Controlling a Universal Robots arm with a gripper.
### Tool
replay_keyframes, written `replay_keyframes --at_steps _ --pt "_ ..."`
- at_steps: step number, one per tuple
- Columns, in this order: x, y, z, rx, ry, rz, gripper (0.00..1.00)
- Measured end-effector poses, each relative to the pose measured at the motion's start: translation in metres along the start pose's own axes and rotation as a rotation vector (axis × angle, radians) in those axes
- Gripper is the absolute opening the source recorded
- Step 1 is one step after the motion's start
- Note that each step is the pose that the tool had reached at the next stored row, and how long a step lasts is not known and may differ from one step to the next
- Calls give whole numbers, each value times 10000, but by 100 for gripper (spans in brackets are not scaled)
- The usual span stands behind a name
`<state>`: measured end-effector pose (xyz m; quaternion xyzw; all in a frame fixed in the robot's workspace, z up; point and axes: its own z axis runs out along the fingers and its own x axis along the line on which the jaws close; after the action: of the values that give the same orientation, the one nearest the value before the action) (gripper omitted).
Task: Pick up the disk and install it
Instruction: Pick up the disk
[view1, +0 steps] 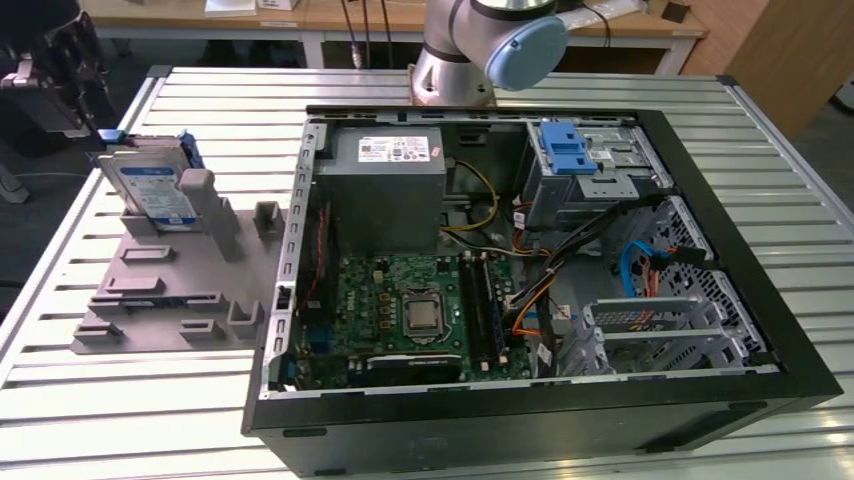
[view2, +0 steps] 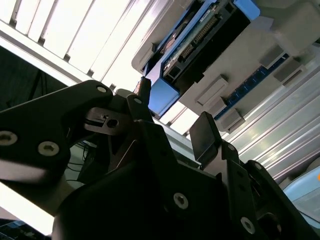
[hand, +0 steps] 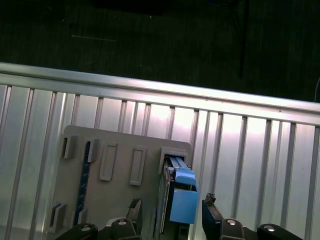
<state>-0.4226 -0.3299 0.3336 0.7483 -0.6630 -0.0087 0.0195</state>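
at the claw, the gripper (hand: 172, 216) has its jaws part open and holds nothing. in the first wrist view its fingertips (hand: 210, 206) stand one to each side of the disk (hand: 182, 200), with a gap showing on both sides; no contact is visible. in the second wrist view the disk lies a little ahead of the fingers and apart from them, so the claw is judged lined up on it but not closed.

the disk stands on edge in a slot of the grey holder (view1: 160, 290), its blue bracket uppermost and its white-and-blue label facing the near side. the holder lies flat on the slatted metal table (view1: 534, 90), at the exterior view's left, just beside the computer case (view1: 747, 330).

the case lies open on its side. inside it, the power supply (view1: 380, 185) sits at the far side, a drive cage (view1: 587, 170) with a blue fitting at the far right, and a second metal cage (view1: 654, 325) at the near right. which bay is meant for the disk cannot be told.

finding: approach is made; the pick-up is not yet made and the disk has not left its slot. installation has not begun. nearly the whole task is outstanding.
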Motion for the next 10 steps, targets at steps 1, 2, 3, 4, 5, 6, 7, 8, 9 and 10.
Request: replay_keyframes --at_steps 1,2,3,4,5,6,7,8,9,10 --pt "0 0 2 -1 0 0 59" --pt "0 0 4 -1 0 0 59" --pt "0 0 7 -1 0 0 59" --pt "0 0 9 -1 0 0 59" --pt "0 0 12 -1 0 0 59" --pt "0 -1 15 0 0 0 59" --pt "0 -1 17 0 0 0 59" --pt "0 -1 20 0 0 0 59" --pt "0 -1 21 -2 0 0 59" --pt "0 -1 24 -1 0 0 59"
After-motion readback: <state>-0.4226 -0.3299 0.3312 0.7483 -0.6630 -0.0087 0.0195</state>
